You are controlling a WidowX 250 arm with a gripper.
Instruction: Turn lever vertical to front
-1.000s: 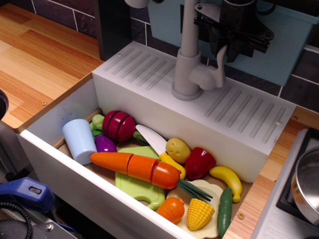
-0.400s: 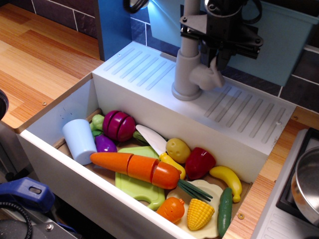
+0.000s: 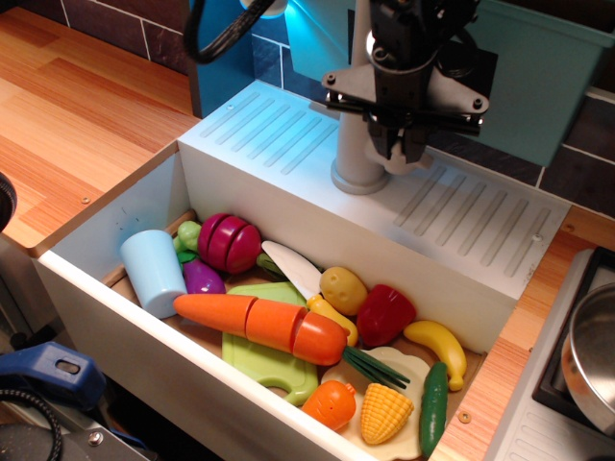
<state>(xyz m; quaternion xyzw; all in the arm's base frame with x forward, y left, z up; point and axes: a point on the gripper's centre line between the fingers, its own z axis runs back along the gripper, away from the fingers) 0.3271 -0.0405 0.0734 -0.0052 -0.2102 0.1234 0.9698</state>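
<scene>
A toy kitchen seen from above and in front. A black gripper hangs down over the right side of a tall grey faucet column, which stands on a white ribbed ledge behind a white sink. The lever sits at the column's right side, low down near its base; only a small pale-grey rounded part shows beneath the gripper's fingers. The fingers come down close on either side of it, but the gripper body covers most of the lever, so whether they are clamped on it or merely around it cannot be told. The lever's long axis and the way it points cannot be made out either — too much of it is hidden.

The column stands immediately to the lever's left, and a teal panel rises behind. The ledge to the right of the lever carries only its moulded ribs.

In the sink below lies a crowd of toy food (well apart from the lever): a pale blue cup at the left, a dark red onion, a small purple eggplant, a long orange carrot across a green cutting board, a white knife, a yellow potato, a red pepper, a banana, corn and a green cucumber. A metal pot shows at the right edge
</scene>
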